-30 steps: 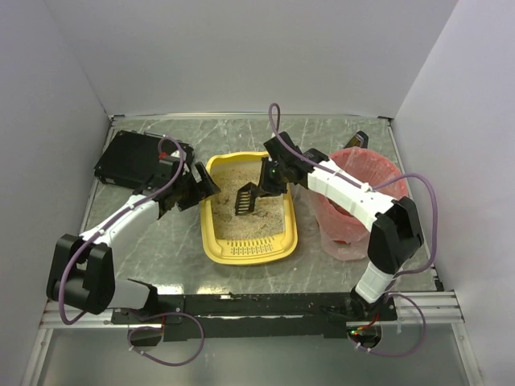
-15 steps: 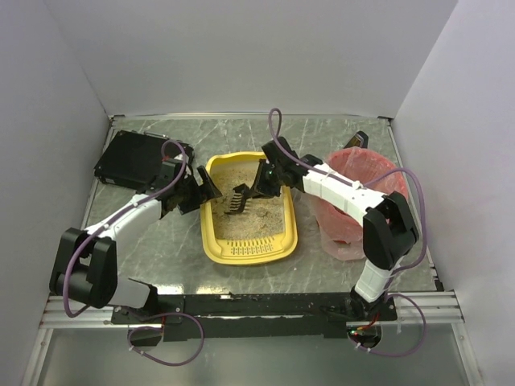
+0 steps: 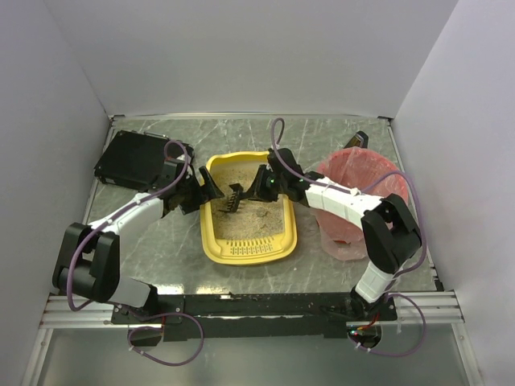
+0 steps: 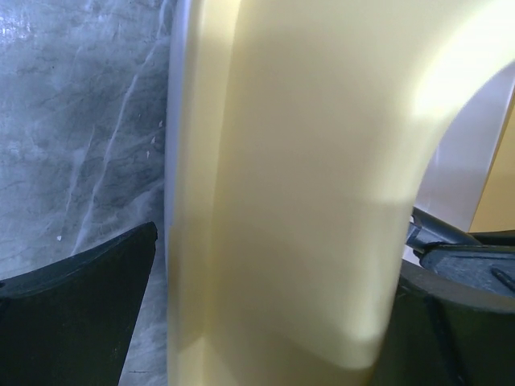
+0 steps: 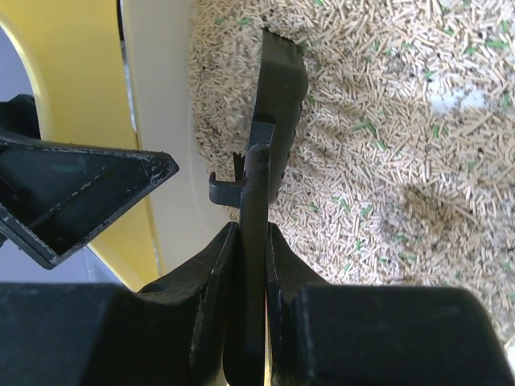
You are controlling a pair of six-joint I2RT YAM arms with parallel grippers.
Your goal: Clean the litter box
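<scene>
The yellow litter box (image 3: pixel 211 245) sits mid-table with beige litter (image 3: pixel 249 219) inside. My right gripper (image 3: pixel 259 186) is shut on the handle of a black slotted scoop (image 3: pixel 232 199), whose blade sits low over the litter near the box's left wall. In the right wrist view the gripper (image 5: pixel 251 229) clamps the scoop (image 5: pixel 278 104) edge-on over the pellets (image 5: pixel 386 121). My left gripper (image 3: pixel 203 191) straddles the box's left rim, one finger inside and one outside. In the left wrist view the gripper (image 4: pixel 278 265) has the rim (image 4: pixel 298 161) filling the space between its fingers (image 4: pixel 72 322).
A pink-red bag-lined bin (image 3: pixel 378 173) stands right of the box, under my right arm. A flat black box (image 3: pixel 133 157) lies at the back left. Grey walls close in the table on three sides. A darker patch (image 5: pixel 422 205) marks the litter.
My right gripper has carried the scoop slightly left in the box, toward its left wall. My left gripper has stayed on the left rim.
</scene>
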